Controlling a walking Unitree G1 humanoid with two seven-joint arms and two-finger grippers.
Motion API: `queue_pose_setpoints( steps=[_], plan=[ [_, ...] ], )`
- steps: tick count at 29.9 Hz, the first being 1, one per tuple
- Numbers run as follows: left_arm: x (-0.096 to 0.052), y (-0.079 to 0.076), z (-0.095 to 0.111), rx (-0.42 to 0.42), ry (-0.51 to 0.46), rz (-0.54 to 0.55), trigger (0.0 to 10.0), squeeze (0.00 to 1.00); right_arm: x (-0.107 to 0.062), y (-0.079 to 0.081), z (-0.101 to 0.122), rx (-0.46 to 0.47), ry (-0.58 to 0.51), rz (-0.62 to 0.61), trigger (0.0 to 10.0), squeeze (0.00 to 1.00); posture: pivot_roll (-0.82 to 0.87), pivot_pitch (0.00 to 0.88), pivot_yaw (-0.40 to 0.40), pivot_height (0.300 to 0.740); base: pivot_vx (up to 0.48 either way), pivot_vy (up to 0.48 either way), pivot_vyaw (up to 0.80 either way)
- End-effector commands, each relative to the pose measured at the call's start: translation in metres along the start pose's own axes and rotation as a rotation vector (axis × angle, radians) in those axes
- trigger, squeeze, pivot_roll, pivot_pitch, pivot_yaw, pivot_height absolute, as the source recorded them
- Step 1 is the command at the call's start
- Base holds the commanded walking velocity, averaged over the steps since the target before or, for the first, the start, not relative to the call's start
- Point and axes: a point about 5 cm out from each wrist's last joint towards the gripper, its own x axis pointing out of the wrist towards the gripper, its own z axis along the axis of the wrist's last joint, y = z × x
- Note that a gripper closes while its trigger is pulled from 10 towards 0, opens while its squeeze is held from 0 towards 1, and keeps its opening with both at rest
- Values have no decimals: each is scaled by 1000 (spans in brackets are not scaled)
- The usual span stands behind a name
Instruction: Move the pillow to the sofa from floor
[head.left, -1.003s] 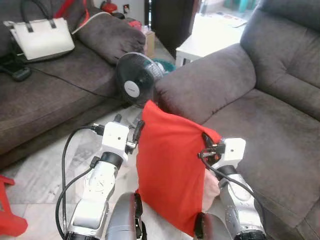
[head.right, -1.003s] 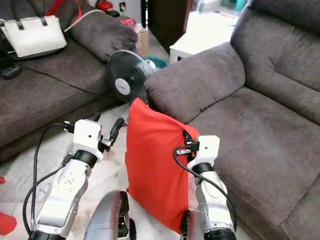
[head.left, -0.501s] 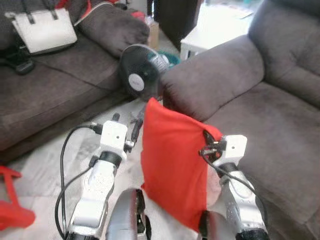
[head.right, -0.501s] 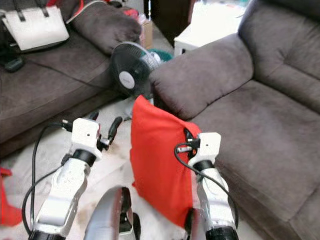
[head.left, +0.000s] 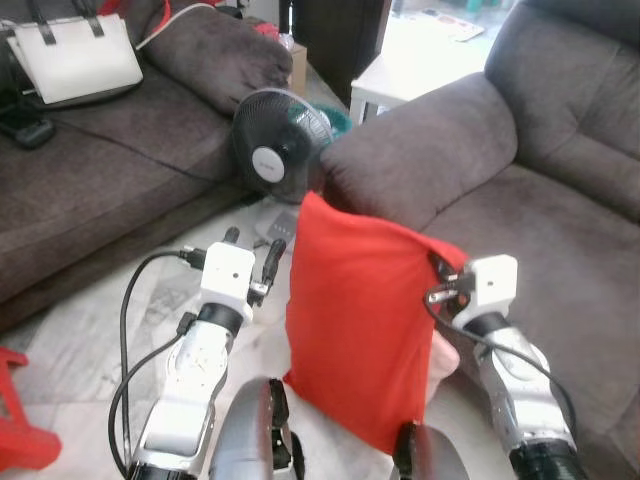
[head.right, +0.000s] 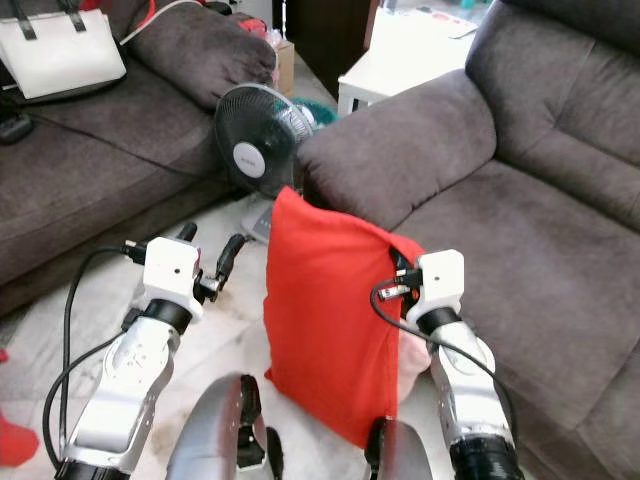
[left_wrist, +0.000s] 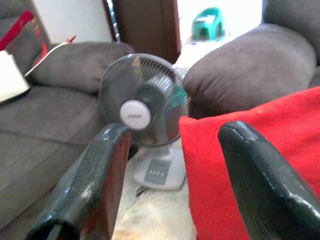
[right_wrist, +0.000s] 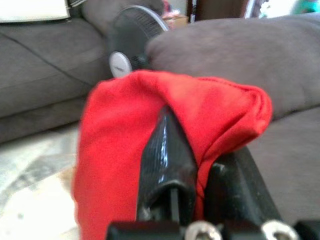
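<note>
The red pillow (head.left: 360, 325) hangs upright in the lower middle of the left eye view, off the floor, its top corner poking up toward the fan. The right gripper (right_wrist: 197, 165) has it: the two black fingers (right_wrist: 165, 150) are clenched on a fold of the red cloth at the pillow's upper right edge, and the fabric bunches over them in the right wrist view. The right arm's white wrist block sits at the right of the pillow, lower right of the frame.

The left gripper (left_wrist: 172, 170) hovers just beside the pillow's left edge, lower left of centre, its fingers (left_wrist: 102, 175) spread apart and holding nothing; in the left wrist view the red cloth shows just behind one finger, and I cannot tell whether they touch.

Right of the pillow and filling the right half of the frame is the grey sofa (head.left: 560, 220), its rounded armrest (head.left: 420, 150) just above the pillow's top. A black fan (head.left: 280, 145) stands on the pale floor (head.left: 90, 350) at upper centre, beside that armrest. A second grey couch (head.left: 100, 170) runs along the upper left, with a white handbag (head.left: 75, 60) on its seat in the top left corner.
</note>
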Motion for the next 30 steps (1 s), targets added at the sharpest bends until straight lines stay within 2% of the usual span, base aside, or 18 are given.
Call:
queue_pose_setpoints(
  steps=[1, 5, 18, 30],
  plan=[
    [0, -2, 2, 5, -8, -8, 10000, 0, 4, 1, 17, -7, -95, -3, 10000, 0, 167, 93, -45, 625, 0, 0, 0],
    [1, 1, 0, 4, -1, 3, 10000, 0, 5, 5, 14, 9, -92, -2, 10000, 0, 166, 93, -44, 625, 0, 0, 0],
    [1, -1, -1, 6, 11, -2, 10000, 0, 6, 2, 16, 53, -107, -45, 10000, 0, 165, 95, -42, 625, 0, 0, 0],
    [0, 1, -1, 11, 11, -2, 10000, 0, 7, 5, 15, 68, -106, -51, 10000, 0, 169, 96, -37, 711, 0, 0, 0]
  ],
)
